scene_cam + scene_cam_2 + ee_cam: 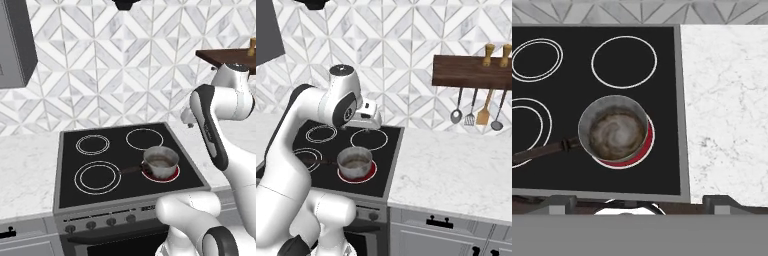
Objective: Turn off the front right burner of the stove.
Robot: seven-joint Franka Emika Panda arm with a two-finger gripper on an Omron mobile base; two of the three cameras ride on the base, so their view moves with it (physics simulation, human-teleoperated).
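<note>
Round steel saucepan [614, 131], glowing red burner [646, 150]

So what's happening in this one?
The arm is raised over the stove, its open gripper holding nothing and looking down at the cooktop. A saucepan sits on the front right burner, which glows red, so it appears to be on. The knobs on the front panel haven't been reached yet.
</note>
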